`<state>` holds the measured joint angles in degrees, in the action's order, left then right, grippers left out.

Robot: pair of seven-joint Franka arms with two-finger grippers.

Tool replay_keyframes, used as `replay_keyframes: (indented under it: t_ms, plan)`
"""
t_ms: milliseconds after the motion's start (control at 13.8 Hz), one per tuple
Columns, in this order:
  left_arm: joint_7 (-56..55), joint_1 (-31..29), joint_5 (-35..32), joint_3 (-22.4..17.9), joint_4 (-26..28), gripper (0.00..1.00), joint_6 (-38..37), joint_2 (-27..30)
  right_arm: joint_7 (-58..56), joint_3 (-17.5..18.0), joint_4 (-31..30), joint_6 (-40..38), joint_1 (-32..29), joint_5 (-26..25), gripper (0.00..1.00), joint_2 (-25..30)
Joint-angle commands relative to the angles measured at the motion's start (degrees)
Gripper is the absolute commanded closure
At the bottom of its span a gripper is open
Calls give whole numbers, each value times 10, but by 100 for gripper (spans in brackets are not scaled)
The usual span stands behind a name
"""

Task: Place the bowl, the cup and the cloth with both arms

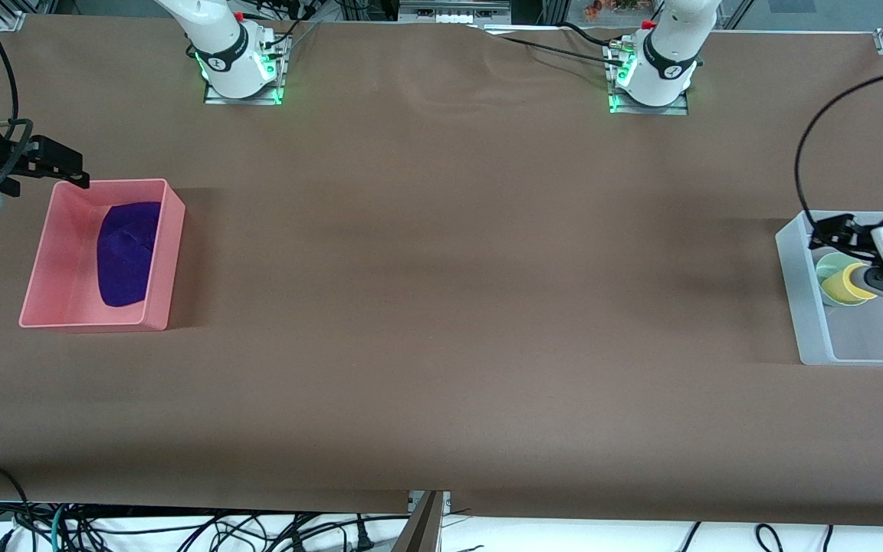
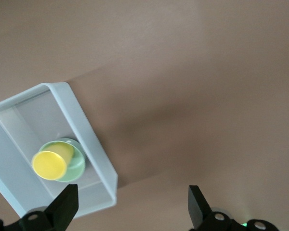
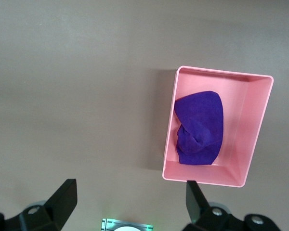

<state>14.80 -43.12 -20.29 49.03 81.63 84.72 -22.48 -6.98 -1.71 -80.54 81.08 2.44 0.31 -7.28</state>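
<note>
The soft deep-purple fabric cloth lies crumpled inside the open pink rectangular plastic bin at the right arm's end of the brown table covering, and the right gripper hangs over that bin's rim with its fingers spread apart and nothing between them. At the left arm's end, the small plain yellow cup sits nested in the small glossy mint-green bowl, both inside the translucent pale rectangular bin. The left gripper hangs over this bin with its fingers apart and empty, partly screening the bowl in the front view.
</note>
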Motion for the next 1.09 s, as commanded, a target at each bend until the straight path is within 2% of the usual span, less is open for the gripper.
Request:
replay_keyframes:
  t_ms: [0,72,290,362,435,580,652,870,1014]
  plan:
    - [-29,11,5,16,-17,0,-17,16,2,5,-2,6,-2,-8,0,2]
    - [-36,49,37,-14,-16,0,-11,23,2,5,-1,6,0,-8,0,2]
    - [-42,249,184,-285,15,0,29,94,1,5,-1,8,0,-8,0,2]
    - [-46,299,203,-347,41,0,50,112,1,5,-2,8,0,-8,0,2]
    - [-53,332,208,-386,69,0,64,132,2,5,-2,8,1,-8,0,2]
    - [-84,404,200,-442,140,0,111,190,2,5,-2,8,1,-8,0,2]
    - [-105,423,200,-457,170,0,133,210,2,5,-2,8,0,-8,0,2]
    - [-110,434,200,-462,224,0,165,249,2,5,-2,12,1,-8,0,2]
    - [-104,435,200,-462,225,0,164,249,2,5,-2,12,1,-8,0,2]
